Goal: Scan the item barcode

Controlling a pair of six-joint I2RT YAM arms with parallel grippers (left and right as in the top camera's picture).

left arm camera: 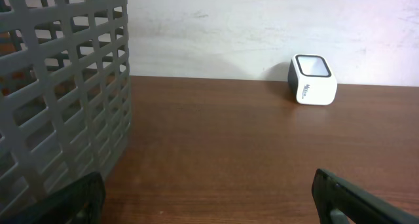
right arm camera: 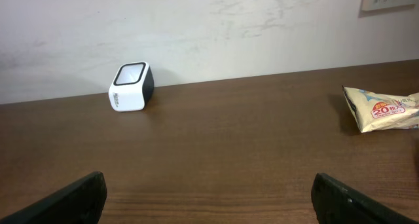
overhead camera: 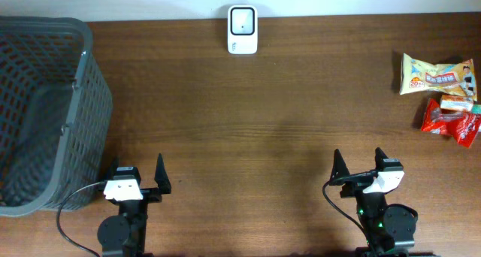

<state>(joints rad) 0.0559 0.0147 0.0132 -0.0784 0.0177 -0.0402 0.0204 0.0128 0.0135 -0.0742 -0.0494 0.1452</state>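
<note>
A white barcode scanner stands at the table's far edge, its window facing up; it also shows in the left wrist view and the right wrist view. The items, a yellow snack packet and a red packet, lie at the far right. My left gripper hovers open and empty near the front edge. My right gripper is likewise open and empty, well short of the packets.
A grey mesh basket fills the left side, just left of my left gripper. A pale wall runs behind the table.
</note>
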